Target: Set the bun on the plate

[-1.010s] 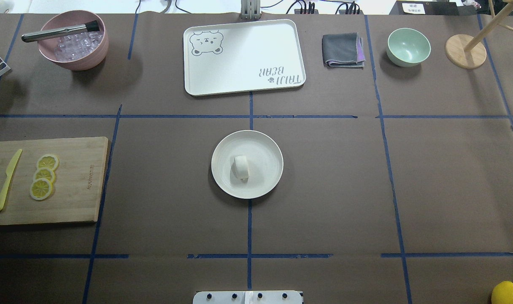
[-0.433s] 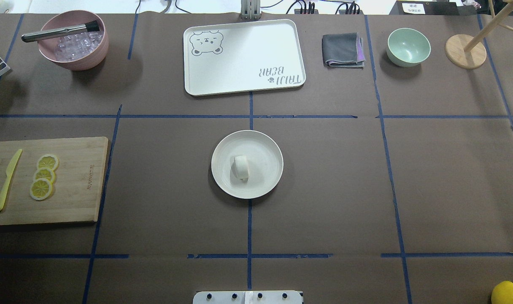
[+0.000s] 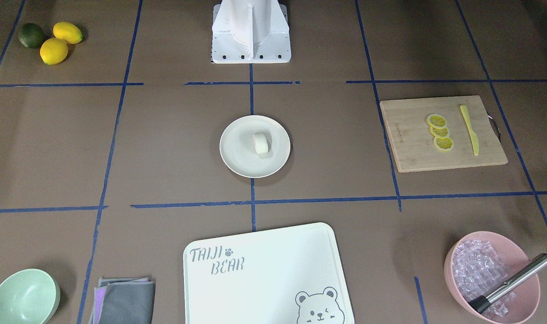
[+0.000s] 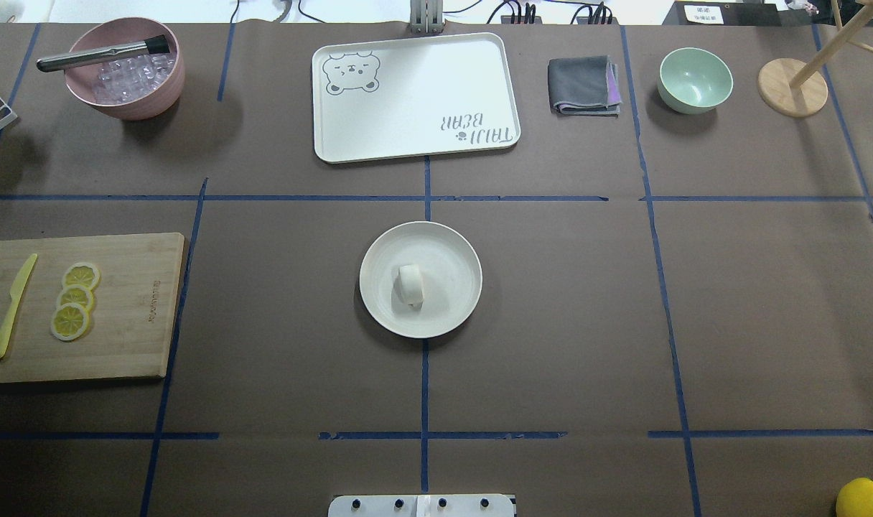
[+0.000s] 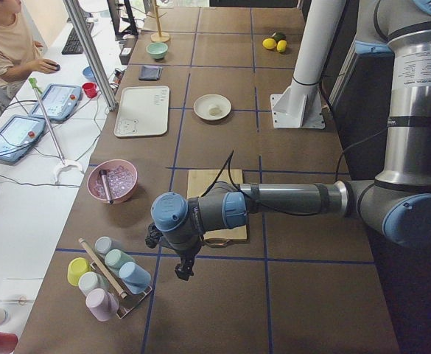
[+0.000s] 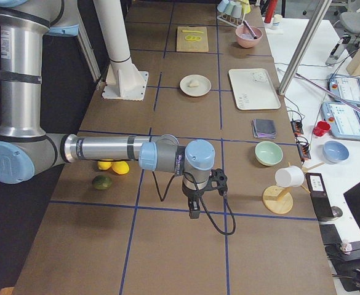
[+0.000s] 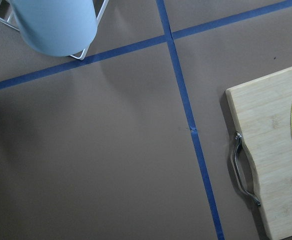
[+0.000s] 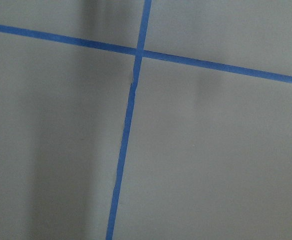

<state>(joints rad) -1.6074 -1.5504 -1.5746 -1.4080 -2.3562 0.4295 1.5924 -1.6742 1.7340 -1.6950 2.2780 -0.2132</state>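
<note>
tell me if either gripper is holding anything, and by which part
Nothing shows as held. The small white rounded bun lies loose on the round cream-white plate, far from the left gripper and the right gripper.

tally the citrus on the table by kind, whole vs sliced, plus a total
Whole lemons: 2
Green lime: 1
Lemon slices: 3
Total: 6

Open table (image 4: 566,301) around plate (image 4: 456,269), tray (image 4: 422,86) seemingly nearest
</note>
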